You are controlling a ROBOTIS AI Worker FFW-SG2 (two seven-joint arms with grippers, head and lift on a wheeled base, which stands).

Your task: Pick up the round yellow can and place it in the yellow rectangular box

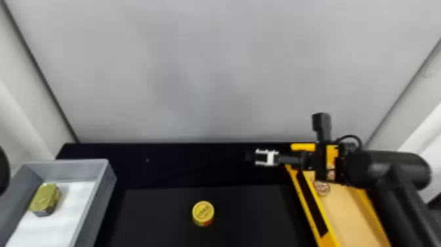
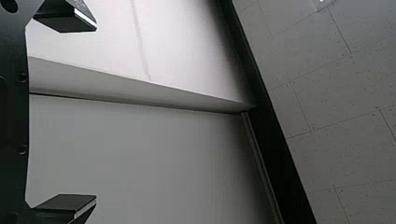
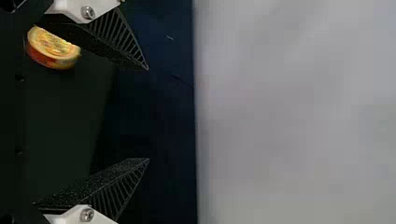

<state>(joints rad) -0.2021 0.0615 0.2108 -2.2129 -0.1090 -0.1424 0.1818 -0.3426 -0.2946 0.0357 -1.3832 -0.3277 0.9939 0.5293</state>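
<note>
Pick not done. Round yellow can (image 1: 203,213) upright on black bench (image 1: 154,220), left of yellow rectangular box (image 1: 349,213). Right gripper (image 3: 148,114): black fingers wide, empty. Left gripper (image 2: 96,113): wide, empty. Grasp, carry, place all left.

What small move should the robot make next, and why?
Probably shift the right end effector leftward and nearer the robot, above the round yellow can: the fingers are open and empty, and the can sits on the black surface to their left.
</note>
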